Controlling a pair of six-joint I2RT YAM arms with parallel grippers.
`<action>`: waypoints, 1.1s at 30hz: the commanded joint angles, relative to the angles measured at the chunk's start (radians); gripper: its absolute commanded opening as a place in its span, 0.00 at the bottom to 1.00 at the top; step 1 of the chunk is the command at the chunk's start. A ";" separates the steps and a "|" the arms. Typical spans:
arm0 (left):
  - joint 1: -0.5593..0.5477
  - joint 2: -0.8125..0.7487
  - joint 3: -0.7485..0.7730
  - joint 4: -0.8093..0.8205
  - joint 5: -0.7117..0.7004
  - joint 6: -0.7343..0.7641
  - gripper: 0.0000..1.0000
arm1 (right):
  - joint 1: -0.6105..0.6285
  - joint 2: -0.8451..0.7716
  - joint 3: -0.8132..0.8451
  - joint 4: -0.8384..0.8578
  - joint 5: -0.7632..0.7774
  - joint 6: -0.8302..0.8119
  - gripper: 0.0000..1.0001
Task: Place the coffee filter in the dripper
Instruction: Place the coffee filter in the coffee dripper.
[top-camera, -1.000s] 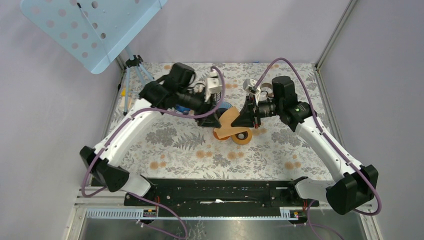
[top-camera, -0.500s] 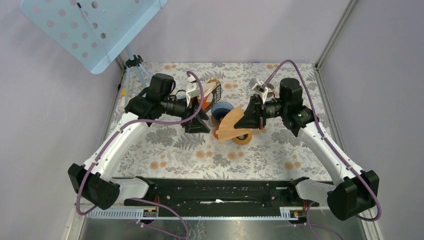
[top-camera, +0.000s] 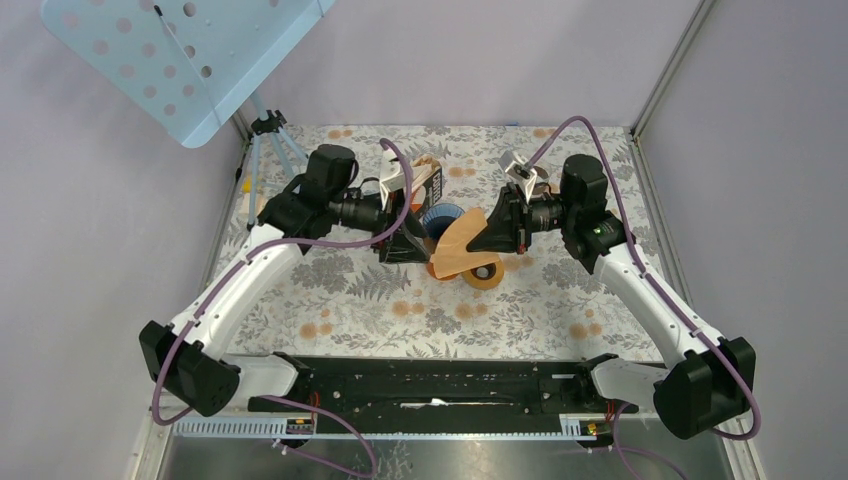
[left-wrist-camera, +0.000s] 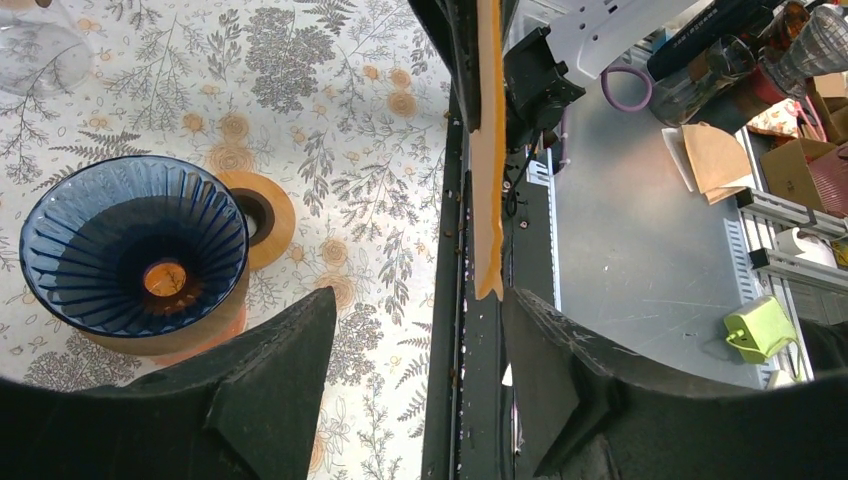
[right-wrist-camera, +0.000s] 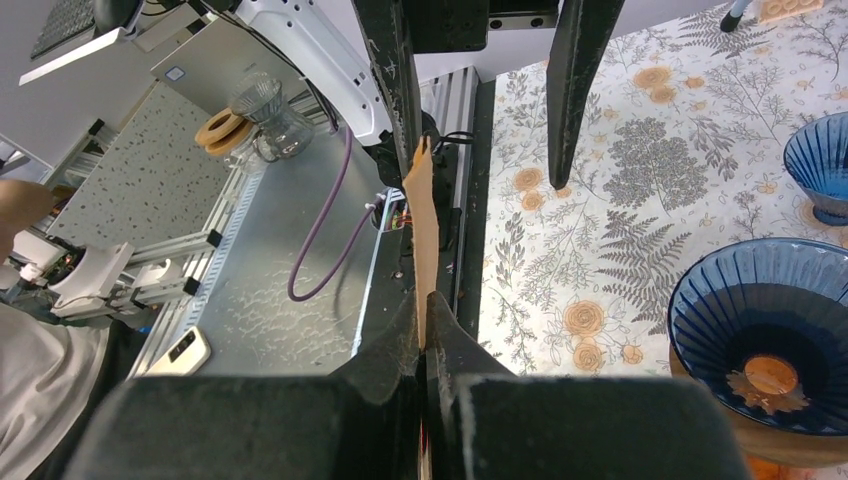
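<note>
We had the filter (right-wrist-camera: 422, 215) pinched in our right gripper (right-wrist-camera: 424, 305); our left gripper (left-wrist-camera: 415, 310) hung, jaws apart, near the dripper (left-wrist-camera: 90, 230).

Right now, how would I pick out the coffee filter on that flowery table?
Look to the middle of the flowery table, where the two arms meet. Pinched in the right pincer is the coffee filter, next to the blue ribbed dripper. Unlike the round tape roll nearby, it is a flat, thin, tan paper fan.
</note>
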 joint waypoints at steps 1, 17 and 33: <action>-0.004 0.013 0.014 0.056 -0.002 -0.009 0.65 | -0.007 0.000 0.001 0.059 -0.033 0.029 0.00; 0.035 -0.019 -0.036 0.148 -0.008 -0.089 0.61 | -0.007 -0.005 -0.003 0.067 -0.036 0.033 0.00; -0.006 -0.029 -0.062 0.154 0.041 -0.093 0.61 | -0.008 0.004 0.030 -0.048 0.053 -0.054 0.00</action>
